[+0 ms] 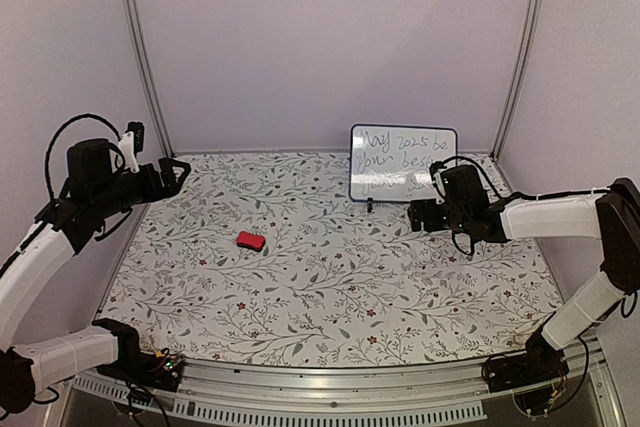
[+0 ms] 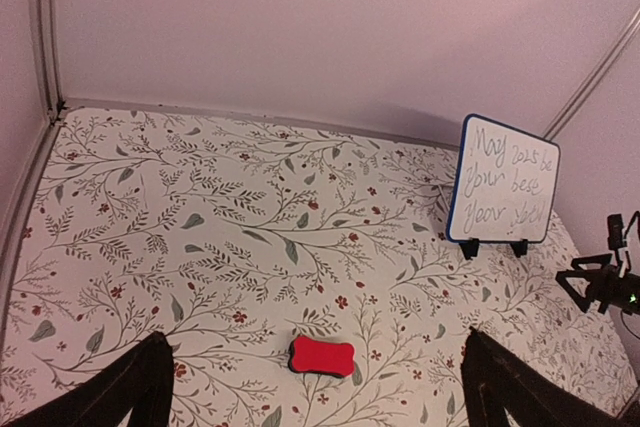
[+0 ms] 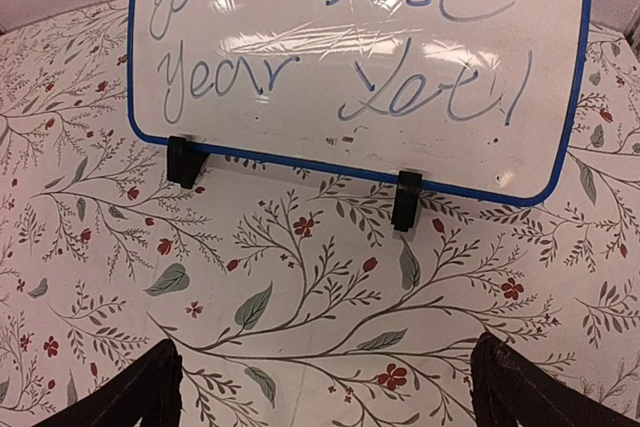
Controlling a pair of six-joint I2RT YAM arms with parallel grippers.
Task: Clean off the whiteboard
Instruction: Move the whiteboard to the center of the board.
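Observation:
The whiteboard (image 1: 403, 162) stands upright on two black feet at the back right of the table, with blue handwriting across it (image 3: 380, 47). It also shows at the right of the left wrist view (image 2: 503, 182). My right gripper (image 1: 418, 215) hovers just in front of its lower right part, facing it, open and empty (image 3: 322, 345). A small red eraser (image 1: 250, 241) lies flat on the cloth left of centre. My left gripper (image 1: 178, 175) is raised at the far left, open and empty, looking down at the eraser (image 2: 322, 356) from a distance.
A floral tablecloth (image 1: 330, 287) covers the table. Plain walls and two slanted metal posts (image 1: 140, 47) (image 1: 522, 47) close in the back. Part of the right arm (image 2: 600, 282) shows at the right edge of the left wrist view.

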